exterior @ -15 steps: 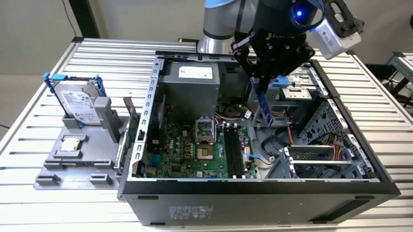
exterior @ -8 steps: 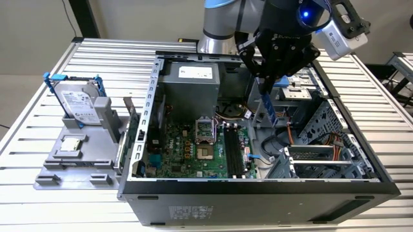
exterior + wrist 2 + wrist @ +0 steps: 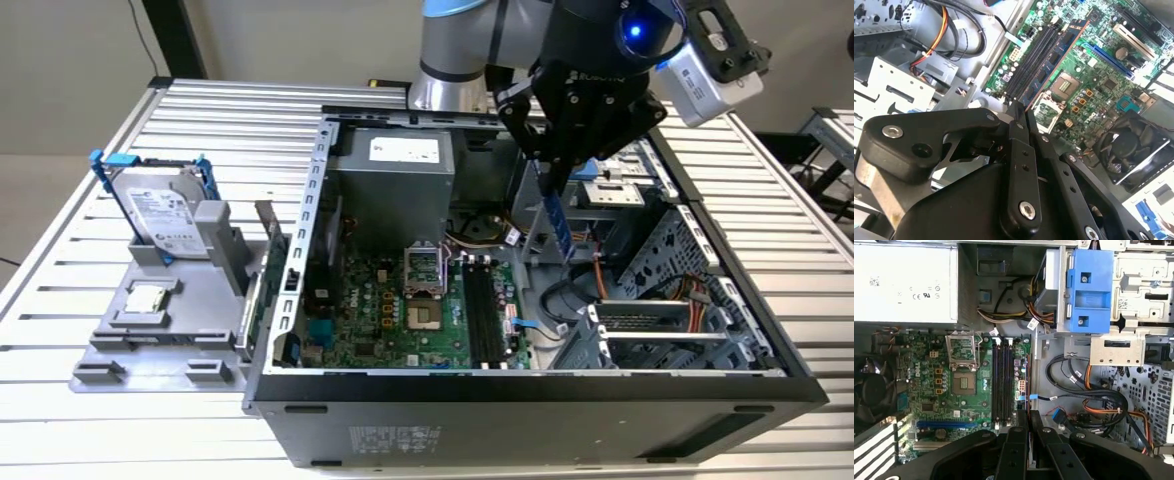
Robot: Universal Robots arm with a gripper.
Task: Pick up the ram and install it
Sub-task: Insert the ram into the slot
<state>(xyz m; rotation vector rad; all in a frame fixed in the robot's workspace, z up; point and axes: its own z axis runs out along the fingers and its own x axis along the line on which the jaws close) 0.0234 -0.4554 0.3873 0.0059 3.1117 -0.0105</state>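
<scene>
The ram (image 3: 559,218), a thin blue-green stick, hangs level from my gripper (image 3: 551,170), which is shut on its upper edge. It hovers inside the open computer case (image 3: 534,385), above the motherboard (image 3: 387,320) and toward the exterior view's right of the black memory slots (image 3: 483,310). Both wrist views show the ram (image 3: 1056,62) (image 3: 1028,385), edge-on in the first and with its face showing in the second, running out from between the black fingers (image 3: 1021,150) (image 3: 1014,445). It lines up alongside the slots (image 3: 1001,382) (image 3: 1029,60) without touching them.
On the exterior view's left, a silver hard drive (image 3: 167,215) with blue rails stands on a grey fixture. Inside the case are the power supply (image 3: 400,165), a blue drive bracket (image 3: 1089,290), cable bundles (image 3: 1094,400) and a fan (image 3: 1126,147).
</scene>
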